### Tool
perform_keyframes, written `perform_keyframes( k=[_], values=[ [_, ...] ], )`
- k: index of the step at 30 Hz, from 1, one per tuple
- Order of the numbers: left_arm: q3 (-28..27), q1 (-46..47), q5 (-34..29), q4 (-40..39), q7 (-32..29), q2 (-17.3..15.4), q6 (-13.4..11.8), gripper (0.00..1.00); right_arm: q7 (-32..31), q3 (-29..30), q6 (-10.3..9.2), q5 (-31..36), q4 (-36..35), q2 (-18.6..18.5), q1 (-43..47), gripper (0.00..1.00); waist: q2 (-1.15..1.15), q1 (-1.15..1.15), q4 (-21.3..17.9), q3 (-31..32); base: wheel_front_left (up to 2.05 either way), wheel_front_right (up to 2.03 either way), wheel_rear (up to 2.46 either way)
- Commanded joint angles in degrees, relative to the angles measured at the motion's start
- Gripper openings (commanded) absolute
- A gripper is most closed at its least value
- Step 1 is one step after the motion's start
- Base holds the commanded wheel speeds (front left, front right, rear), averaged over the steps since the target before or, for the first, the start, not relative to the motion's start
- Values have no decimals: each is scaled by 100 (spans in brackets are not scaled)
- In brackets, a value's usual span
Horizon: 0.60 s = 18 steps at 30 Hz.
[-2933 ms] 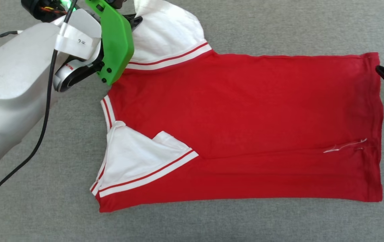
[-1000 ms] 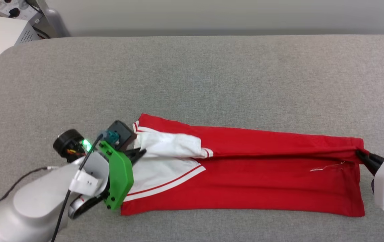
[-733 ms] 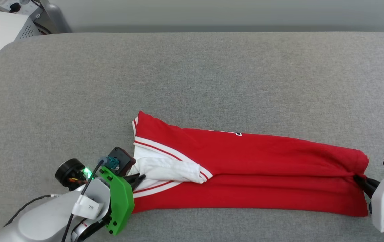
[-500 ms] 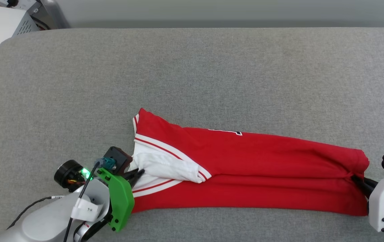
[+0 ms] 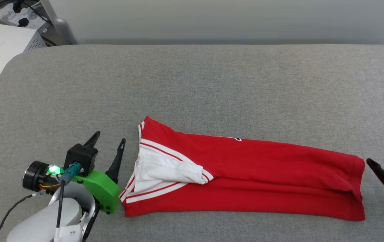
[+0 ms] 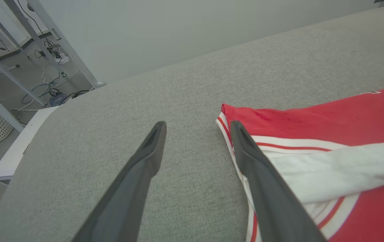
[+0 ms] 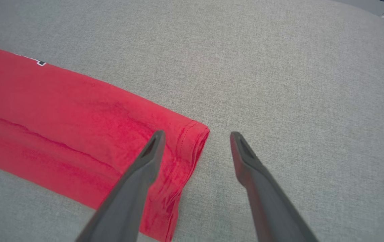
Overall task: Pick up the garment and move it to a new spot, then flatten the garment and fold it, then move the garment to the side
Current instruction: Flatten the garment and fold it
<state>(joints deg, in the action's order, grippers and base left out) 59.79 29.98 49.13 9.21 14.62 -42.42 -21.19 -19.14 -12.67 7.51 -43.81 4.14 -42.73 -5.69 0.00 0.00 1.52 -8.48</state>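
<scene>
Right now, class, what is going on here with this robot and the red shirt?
A two-armed robot is partway through folding a red jersey with white sleeves on a grey cloth-covered surface. The jersey lies folded lengthwise into a long strip. Both hands are open and hold nothing: the left hand is beside the sleeve end, the right hand beside the hem end.

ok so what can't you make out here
Number print on the garment: head view, a sliver at the far edge; the fold hides the rest.
Right gripper: head view, body cut off by the right edge.
Garment's hem: left wrist view, cut off at right edge.
</scene>
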Motion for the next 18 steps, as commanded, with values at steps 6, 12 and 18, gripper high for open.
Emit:
perform_keyframes(
  k=[6, 12, 18],
  values=[
    [-1106, -708, -837, -701, 36, 144, -568, 100, -800, 454, -2, -524, -69, -176, 231, 100, 0, 0, 167, -52, 0, 0, 0],
    [-2095, -1361, -1791, -1127, 37, 580, -695, 100, -1333, 760, -2, -757, 134, -27, 266, 100, 0, 0, 332, -227, 0, 0, 0],
    [-2863, -1889, -2433, -1295, 37, 1105, -552, 100, -1463, 770, -2, -723, 290, 203, 244, 100, 0, 0, 501, -398, 0, 0, 0]
  ],
)
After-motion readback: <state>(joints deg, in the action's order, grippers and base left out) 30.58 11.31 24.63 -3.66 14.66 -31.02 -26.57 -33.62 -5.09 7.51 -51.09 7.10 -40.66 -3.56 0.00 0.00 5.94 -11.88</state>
